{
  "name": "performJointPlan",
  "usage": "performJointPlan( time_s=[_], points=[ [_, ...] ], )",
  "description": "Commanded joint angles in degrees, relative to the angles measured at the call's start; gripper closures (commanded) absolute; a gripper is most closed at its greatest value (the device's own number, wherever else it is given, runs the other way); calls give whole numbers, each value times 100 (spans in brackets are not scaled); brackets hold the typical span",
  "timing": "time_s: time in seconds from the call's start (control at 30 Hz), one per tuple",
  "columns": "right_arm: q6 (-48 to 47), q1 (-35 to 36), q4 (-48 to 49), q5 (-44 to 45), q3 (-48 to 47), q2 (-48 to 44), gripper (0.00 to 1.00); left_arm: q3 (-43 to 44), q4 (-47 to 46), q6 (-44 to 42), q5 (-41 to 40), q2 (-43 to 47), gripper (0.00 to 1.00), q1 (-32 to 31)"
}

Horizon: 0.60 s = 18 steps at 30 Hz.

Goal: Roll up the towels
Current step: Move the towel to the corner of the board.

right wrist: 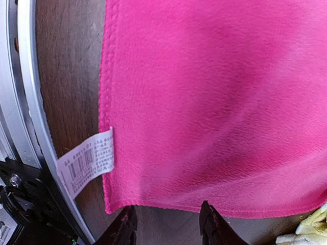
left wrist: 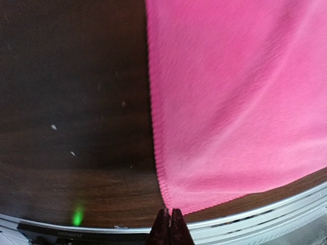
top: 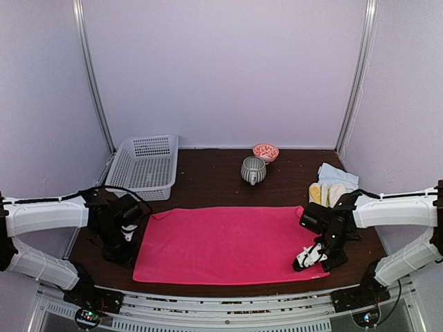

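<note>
top external: a bright pink towel (top: 232, 243) lies spread flat on the dark surface (top: 208, 181), close to the near edge. the left claw (top: 131, 242) is low at the towel's left side and the right claw (top: 309, 259) is over its near right corner. behind are a white basket (top: 144, 164), a striped mug (top: 252, 169), a small bowl (top: 266, 151) and yellow and cream towels (top: 329, 194).

left wrist: the left claw (left wrist: 170, 228) is closed, its tips right at the pink towel's (left wrist: 235, 102) corner; possibly touching it, the view is too blurred to tell.

right wrist: the right claw (right wrist: 166, 229) has its jaws apart, holding nothing, just short of the towel's (right wrist: 214, 102) hem, near a white label (right wrist: 87, 161).
</note>
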<state>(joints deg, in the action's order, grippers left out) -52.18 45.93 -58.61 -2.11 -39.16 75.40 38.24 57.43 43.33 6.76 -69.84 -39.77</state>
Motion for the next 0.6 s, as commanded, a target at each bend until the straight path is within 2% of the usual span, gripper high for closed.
performJointPlan(
  time_s=[0.0, 0.1, 0.17, 0.2, 0.33, 0.4, 0.47, 0.57],
  points=[
    [212, -152, -429, -63, -493, -318, 56, 1157, 186, -735, -678, -102, 93, -17],
    [222, -499, -501, -391, -918, -364, 56, 1794, -179, -1695, -968, -434, 59, -13],
    [312, -939, -368, -803, -1286, -241, 56, 2126, -446, -2429, -1104, -676, 43, -20],
    [448, -1227, -230, -1016, -1478, -116, 56, 2302, -545, -2727, -1250, -794, 36, -27],
    [1230, -2269, 231, -1723, -2285, 612, 60, 2968, -680, -3701, -2094, -1256, 21, -181],
    [1656, -2590, 574, -1872, -2467, 887, 61, 3004, -952, -4066, -2159, -1339, 20, -269],
    [1944, -2763, 916, -1830, -2482, 1062, 61, 2862, -1248, -4305, -2463, -1499, 24, -340],
    [2175, -2846, 1283, -1660, -2402, 1253, 61, 2756, -1365, -4596, -3018, -2039, 46, -415]
  ],
)
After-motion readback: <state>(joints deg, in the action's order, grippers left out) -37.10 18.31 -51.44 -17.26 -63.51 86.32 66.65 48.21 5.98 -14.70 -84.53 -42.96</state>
